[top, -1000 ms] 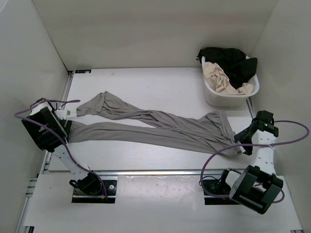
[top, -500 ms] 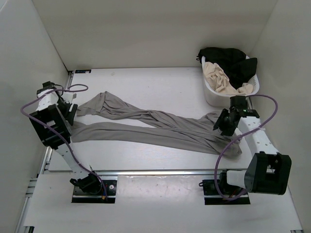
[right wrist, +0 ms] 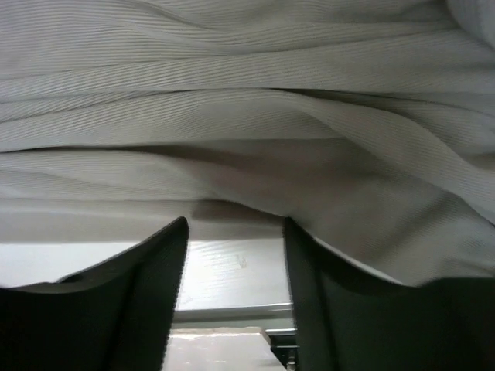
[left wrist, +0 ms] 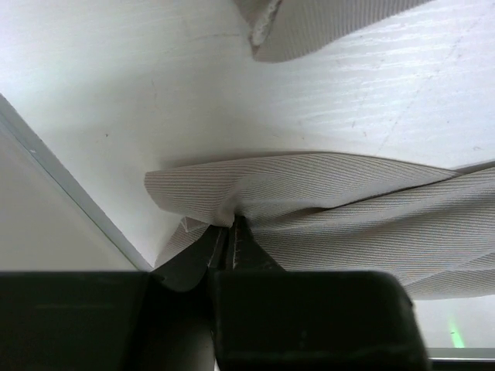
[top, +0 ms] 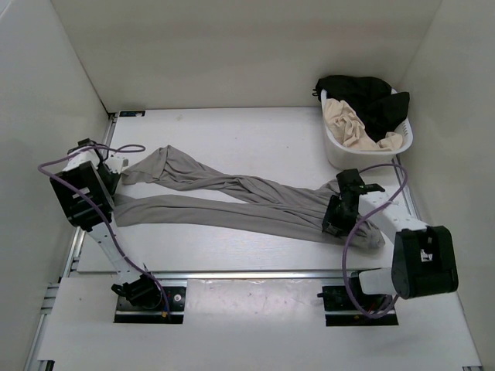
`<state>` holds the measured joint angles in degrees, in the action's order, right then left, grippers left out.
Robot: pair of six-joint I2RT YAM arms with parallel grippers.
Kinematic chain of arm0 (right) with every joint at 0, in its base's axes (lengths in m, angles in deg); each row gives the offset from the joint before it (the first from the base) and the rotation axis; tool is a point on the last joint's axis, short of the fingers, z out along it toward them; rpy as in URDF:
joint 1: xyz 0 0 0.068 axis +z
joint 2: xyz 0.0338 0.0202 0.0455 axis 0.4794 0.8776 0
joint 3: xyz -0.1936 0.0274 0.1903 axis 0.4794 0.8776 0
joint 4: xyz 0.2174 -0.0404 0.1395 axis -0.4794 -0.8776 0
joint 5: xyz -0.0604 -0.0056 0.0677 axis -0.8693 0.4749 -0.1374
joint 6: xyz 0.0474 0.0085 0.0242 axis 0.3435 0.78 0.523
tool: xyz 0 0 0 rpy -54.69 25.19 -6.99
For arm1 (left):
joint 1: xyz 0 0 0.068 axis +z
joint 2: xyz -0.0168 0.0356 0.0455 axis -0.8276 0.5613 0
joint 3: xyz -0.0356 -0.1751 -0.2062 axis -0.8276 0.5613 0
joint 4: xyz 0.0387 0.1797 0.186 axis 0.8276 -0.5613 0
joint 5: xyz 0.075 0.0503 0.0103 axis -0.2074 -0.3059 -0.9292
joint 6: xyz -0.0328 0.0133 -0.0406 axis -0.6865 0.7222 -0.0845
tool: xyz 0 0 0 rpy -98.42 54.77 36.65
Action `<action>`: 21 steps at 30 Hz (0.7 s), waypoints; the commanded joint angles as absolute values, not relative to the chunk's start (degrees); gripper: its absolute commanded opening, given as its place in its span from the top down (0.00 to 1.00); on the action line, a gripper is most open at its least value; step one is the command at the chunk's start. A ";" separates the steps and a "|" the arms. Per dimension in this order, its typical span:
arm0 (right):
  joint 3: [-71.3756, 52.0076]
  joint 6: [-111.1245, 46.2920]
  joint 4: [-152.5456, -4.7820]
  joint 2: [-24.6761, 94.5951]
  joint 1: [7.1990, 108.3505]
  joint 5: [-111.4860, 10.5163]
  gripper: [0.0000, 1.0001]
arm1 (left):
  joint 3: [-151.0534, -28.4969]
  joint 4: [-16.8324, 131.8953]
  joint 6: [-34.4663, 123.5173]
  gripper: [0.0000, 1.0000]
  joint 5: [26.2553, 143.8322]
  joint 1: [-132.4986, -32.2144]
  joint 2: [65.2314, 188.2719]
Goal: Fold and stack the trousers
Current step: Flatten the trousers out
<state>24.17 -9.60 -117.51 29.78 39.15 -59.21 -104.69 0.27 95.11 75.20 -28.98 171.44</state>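
The grey trousers (top: 247, 202) lie spread across the table, both legs running left and the waist at the right. My left gripper (top: 110, 183) sits at the end of the near leg. In the left wrist view its jaws (left wrist: 230, 226) are shut on the hem of that leg (left wrist: 332, 201). The far leg's cuff (left wrist: 309, 31) lies apart, above it. My right gripper (top: 332, 222) hovers over the near edge of the waist end. In the right wrist view it (right wrist: 234, 228) is open, with bare table between the fingers and rumpled fabric (right wrist: 247, 116) just past the tips.
A white basket (top: 340, 154) stands at the back right, holding a beige garment (top: 349, 124) and a black garment (top: 371, 97). White walls close in the table on the left, back and right. A metal rail runs along the table's left edge (left wrist: 69, 201).
My left gripper has moved in to the near leg's hem and shut on it. The right arm has swung left from the table's right edge to the waist, its jaws narrowing.
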 commanded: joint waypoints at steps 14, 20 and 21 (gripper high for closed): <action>23.76 -9.87 -121.57 29.03 34.27 -69.19 1.00 | -113.31 9.20 86.43 0.86 83.37 -28.96 159.36; 24.38 -11.63 -121.57 25.08 32.69 -68.86 1.00 | -114.64 10.43 84.05 0.86 86.80 -28.96 159.36; 24.38 -12.33 -121.05 25.07 32.17 -67.98 1.00 | -114.64 10.43 84.05 0.83 86.80 -28.96 160.06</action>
<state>24.72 -10.06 -120.63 27.29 33.18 -68.26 -112.98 9.45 85.58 83.72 -28.90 161.36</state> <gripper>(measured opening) 0.002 0.161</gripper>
